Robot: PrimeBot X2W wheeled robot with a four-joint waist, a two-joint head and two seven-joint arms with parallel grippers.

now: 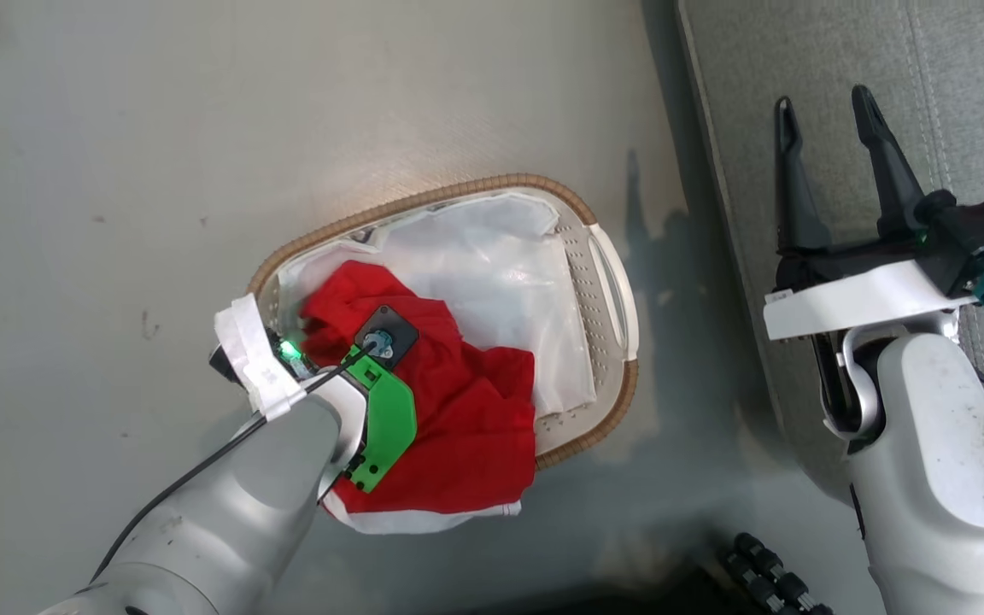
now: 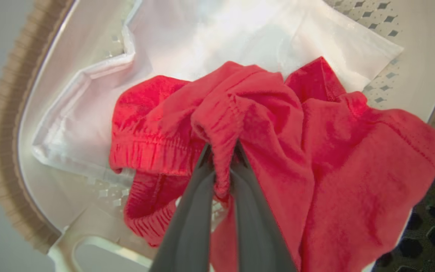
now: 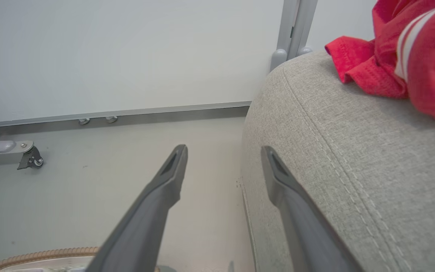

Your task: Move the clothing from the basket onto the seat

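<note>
- The left hand (image 2: 223, 151) is pinched nearly shut on a raised fold of the red clothing (image 2: 315, 151). In the left wrist view the fold is squeezed between the two fingers, near the gathered waistband.
- The clothing lies in the lower left part of the basket (image 1: 492, 184), on top of the white liner (image 1: 492, 265). Its lower end, with a white edge, spills over the basket's near rim toward the bottom of the head view.
- The clothing's long axis runs from the middle left of that view down toward the lower middle, and the left hand grips it near the upper end.
- The basket stands on the floor (image 1: 202, 128), and the seat (image 1: 731, 128) fills the upper right of the head view, just beside the basket's right handle.
- The coming move likely turns on this: the seat lies to the right of the gripped clothing, so the carry goes up and across the basket's right side.
- The right hand (image 1: 825, 101) is wide open and holds nothing. It hovers over the seat's edge, nearer the seat than the left hand is.
- Another red piece with white stripes (image 3: 391, 56) lies on the seat at the upper right of the right wrist view.
</note>
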